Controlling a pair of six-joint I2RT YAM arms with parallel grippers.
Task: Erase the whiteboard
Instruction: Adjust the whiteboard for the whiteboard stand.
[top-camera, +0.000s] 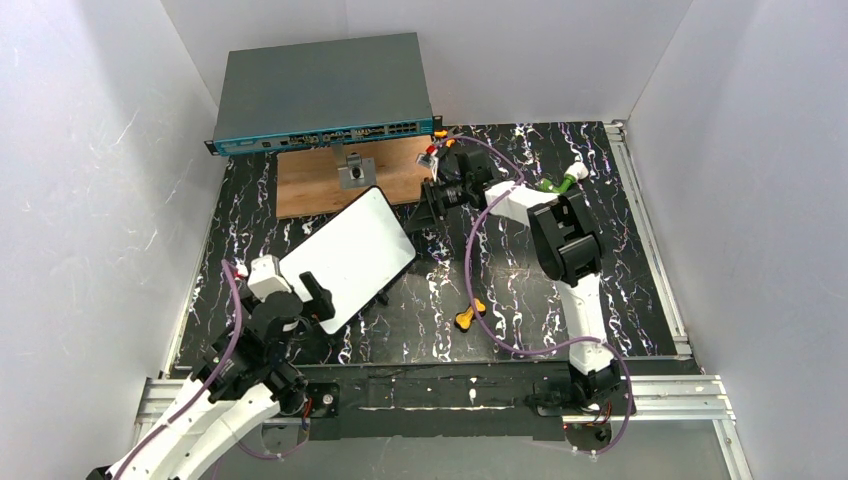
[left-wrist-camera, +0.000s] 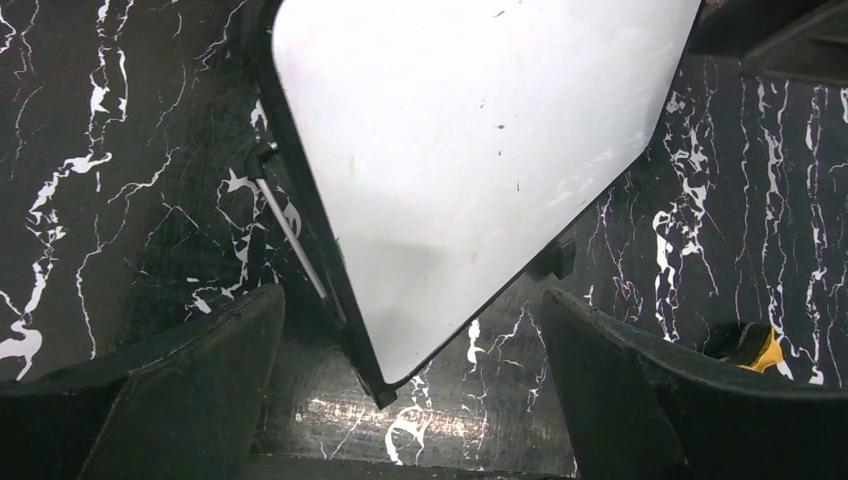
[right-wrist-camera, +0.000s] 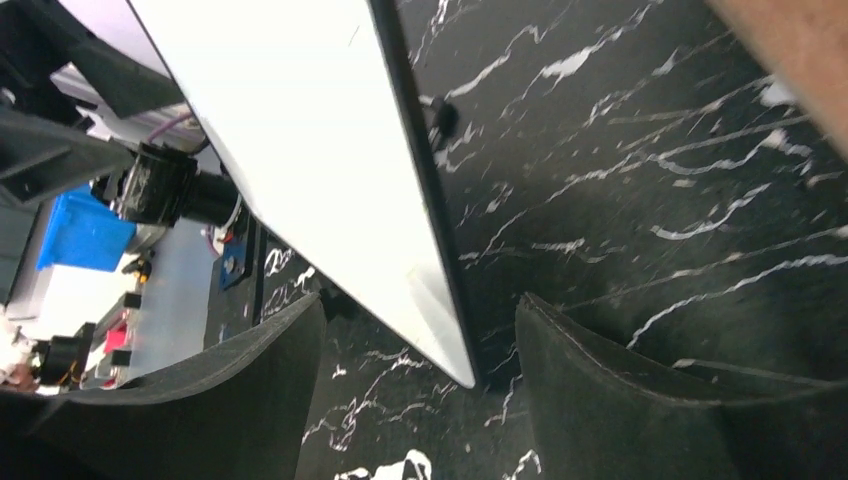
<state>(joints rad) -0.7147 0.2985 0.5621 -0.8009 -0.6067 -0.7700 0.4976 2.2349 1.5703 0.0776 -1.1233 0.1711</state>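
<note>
while one whiteboard (top-camera: 350, 255) sits between them, left claw (left-wrist-camera: 410, 320) and right claw (right-wrist-camera: 420, 310) both gape wide.

From above, the left tool (top-camera: 318, 300) covers the whiteboard's (top-camera: 352, 250) corner at 7 o'clock, and the right tool (top-camera: 437, 192) is too dark against the table (top-camera: 620, 260) to make out its fingers. A small yellow thing (top-camera: 467, 318) at 6 o'clock is too small to name. A green-and-white thing (top-camera: 566, 180) at 2 o'clock has its near end behind the right arm. In the left wrist view the whiteboard runs off the top edge, its specks are too small to read, and a finger half hides a yellow object (left-wrist-camera: 752, 345) at 4 o'clock. In the right wrist view the whiteboard is cut off at 12 o'clock, and a blue shape (right-wrist-camera: 85, 232) at 9 o'clock is blurred.
</note>
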